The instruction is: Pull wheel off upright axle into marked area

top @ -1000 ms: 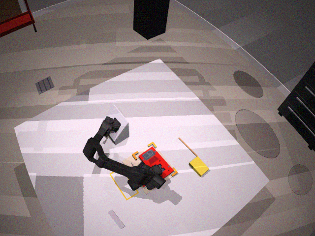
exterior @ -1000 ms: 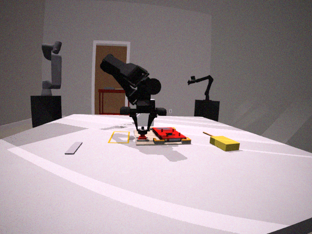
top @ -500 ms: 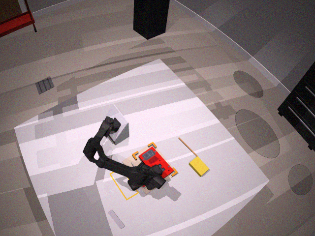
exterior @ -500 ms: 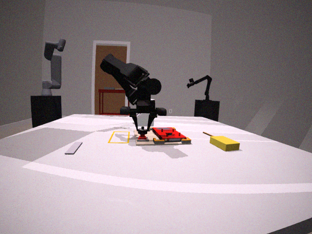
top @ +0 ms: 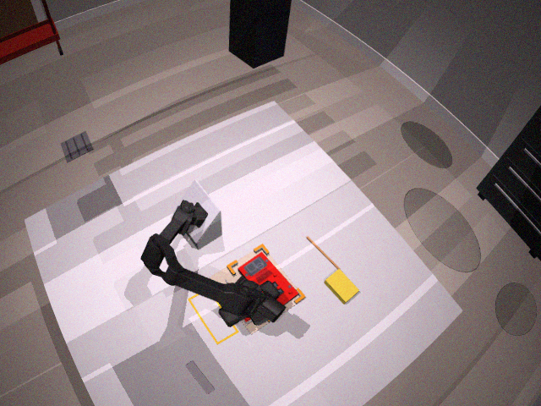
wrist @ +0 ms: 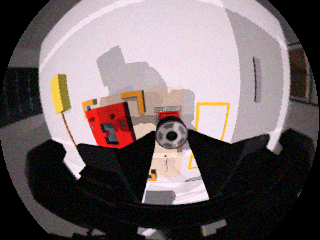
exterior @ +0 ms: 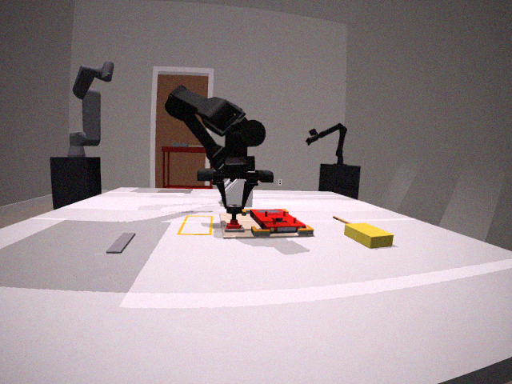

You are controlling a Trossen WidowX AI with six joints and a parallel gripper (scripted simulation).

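Note:
My gripper (exterior: 234,209) (wrist: 171,133) is shut on the wheel, a small dark wheel (exterior: 234,210) (wrist: 180,135) with a grey face and a dark centre hole. The wheel is level, a little above the red base (exterior: 234,226) (wrist: 168,115). A dark upright axle (exterior: 234,217) shows between the wheel and the base. Whether its tip is still inside the wheel is hard to tell. The marked area, a yellow outline (top: 203,320) (exterior: 194,234) (wrist: 212,103), lies beside the board. In the top view the arm hides the wheel and fingers.
A beige board (exterior: 248,222) (wrist: 175,97) carries the red base and a red plate (top: 281,279) (exterior: 269,218) (wrist: 125,112) with pegs, between orange corner brackets. A yellow block (top: 341,284) (exterior: 368,234) (wrist: 59,93) with a thin stick and a grey strip (top: 199,376) (exterior: 121,242) (wrist: 257,80) lie farther out.

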